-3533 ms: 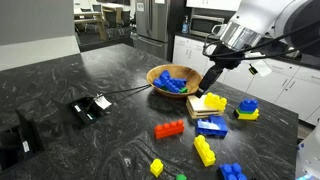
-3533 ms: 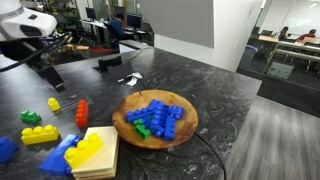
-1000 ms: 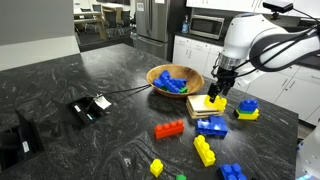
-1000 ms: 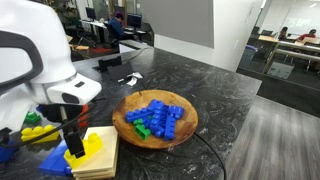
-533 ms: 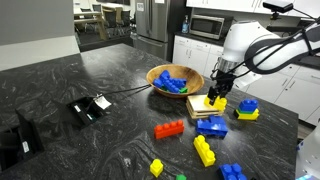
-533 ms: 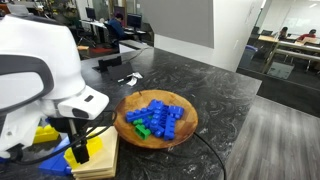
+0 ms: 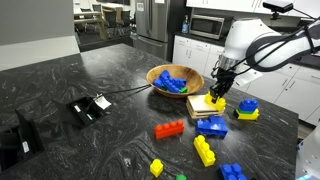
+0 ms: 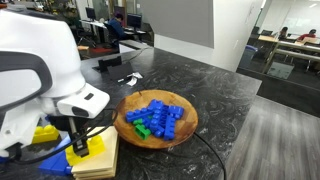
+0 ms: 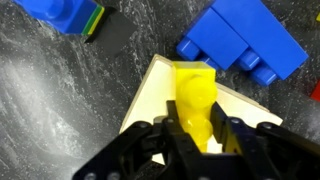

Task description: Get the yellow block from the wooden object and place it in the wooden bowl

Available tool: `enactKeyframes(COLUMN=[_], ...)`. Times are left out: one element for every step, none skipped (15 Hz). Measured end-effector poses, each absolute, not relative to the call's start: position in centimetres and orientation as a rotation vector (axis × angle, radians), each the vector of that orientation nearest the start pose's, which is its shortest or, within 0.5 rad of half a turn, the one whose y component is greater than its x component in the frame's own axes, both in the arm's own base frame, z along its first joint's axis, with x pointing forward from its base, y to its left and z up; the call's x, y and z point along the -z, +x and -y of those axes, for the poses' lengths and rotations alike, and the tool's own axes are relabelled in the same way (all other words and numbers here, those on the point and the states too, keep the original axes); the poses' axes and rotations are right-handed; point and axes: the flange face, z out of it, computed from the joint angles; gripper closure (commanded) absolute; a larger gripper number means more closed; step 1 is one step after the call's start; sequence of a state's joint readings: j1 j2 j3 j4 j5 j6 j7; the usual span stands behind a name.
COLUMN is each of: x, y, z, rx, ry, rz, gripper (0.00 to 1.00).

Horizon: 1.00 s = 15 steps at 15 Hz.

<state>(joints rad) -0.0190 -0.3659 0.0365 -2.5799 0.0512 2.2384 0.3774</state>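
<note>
Wrist view: gripper [image 9: 196, 128] straddles the yellow block [image 9: 194, 92], jaws narrowed against its two sides, gripping it. Block rests on the wooden slab [image 9: 150, 95]. Blue bricks [image 9: 245, 45] lie just past the slab. In an exterior view, wooden bowl [image 8: 187, 128] sits near the slab.

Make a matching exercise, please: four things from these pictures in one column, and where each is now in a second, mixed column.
1. yellow block
2. wooden bowl
3. red brick
4. wooden slab

A. holds blue and green bricks
B. lies on bare countertop
C. between the fingers of the gripper
D. under the yellow block

Pairs: 1-C, 2-A, 3-B, 4-D
</note>
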Motion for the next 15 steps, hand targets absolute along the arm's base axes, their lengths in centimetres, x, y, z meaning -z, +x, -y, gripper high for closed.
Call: enactKeyframes(x=[-38.9,-39.0,-39.2,-39.5,-40.0,-40.8,-42.0,-43.4,-45.1,-46.7,-48.2,-49.5,-50.4,-51.0,-51.1], y=[41.1,41.2,41.2,41.2,41.2,41.3,41.4,41.5,41.7,41.8,42.1,42.4,43.0,43.6,44.4], z=[-0.8,-0.8,-0.8,-0.8,-0.8,-0.8,-0.7,-0.6,-0.5,-0.4,-0.1,0.2,0.7,1.2,1.8], rx=[0.030,0.034,0.040,0.052,0.074,0.105,0.154,0.221,0.299,0.380,0.459,0.524,0.578,0.615,0.634], ry=[-3.050,-3.049,-3.049,-3.048,-3.048,-3.049,-3.055,-3.061,-3.064,-3.063,-3.058,-3.053,-3.051,-3.050,-3.050], rz=[-0.608,-0.607,-0.607,-0.607,-0.608,-0.611,-0.625,-0.650,-0.678,-0.708,-0.737,-0.761,-0.779,-0.794,-0.806], gripper=[0.90,0.90,0.90,0.90,0.90,0.90,0.90,0.90,0.90,0.90,0.90,0.90,0.90,0.90,0.90])
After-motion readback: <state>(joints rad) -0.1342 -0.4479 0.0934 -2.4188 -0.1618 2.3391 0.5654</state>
